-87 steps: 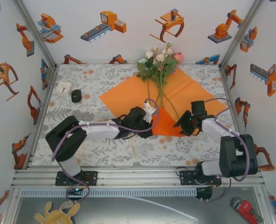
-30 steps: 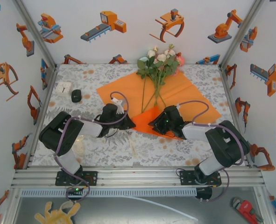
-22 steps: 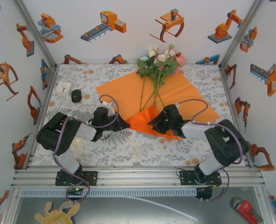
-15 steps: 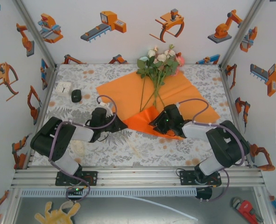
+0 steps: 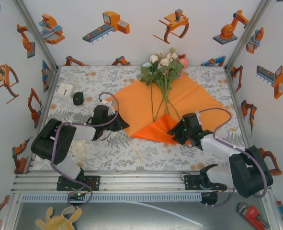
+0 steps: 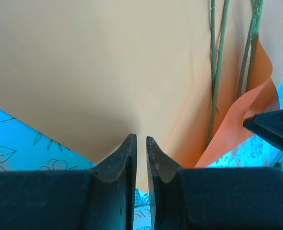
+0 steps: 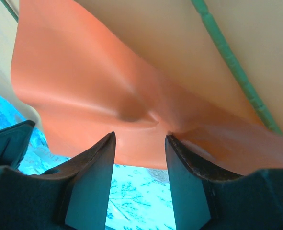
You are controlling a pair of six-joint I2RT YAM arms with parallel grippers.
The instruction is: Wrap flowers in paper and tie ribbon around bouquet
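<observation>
tablecloth (image 5: 84, 76) with a grey and orange leaf print covers the whole table, and on its middle lies the paper (image 5: 136, 103), a big orange sheet set cornerwise like a diamond, its far corner under the blooms and its near corner folded up and back into a darker triangle over the stem ends. both arms reach in low from the near edge, the left one to the sheet's left edge and the right one to the folded corner. flowers (image 5: 163, 67) lie on top of the sheet, pink and white heads and green leaves at the far end, and long thin stems (image 6: 213, 72) run toward the near corner and slip under the fold. left gripper (image 6: 141, 140) sits at the sheet's near-left edge with its fingers drawn almost together, just a thin slit between them; orange shows in line with the slit, but i cannot tell whether the paper is pinched there. right gripper (image 7: 141, 136) has its fingers clearly apart, cloth showing between them, and the curled fold of the sheet lies against their tips without being clamped. ribbon (image 5: 137, 154), faint against the print, lies on the cloth between the two arms, apart from the sheet. white block (image 5: 64, 90) and small black object (image 5: 78, 98) sit near the left wall.
</observation>
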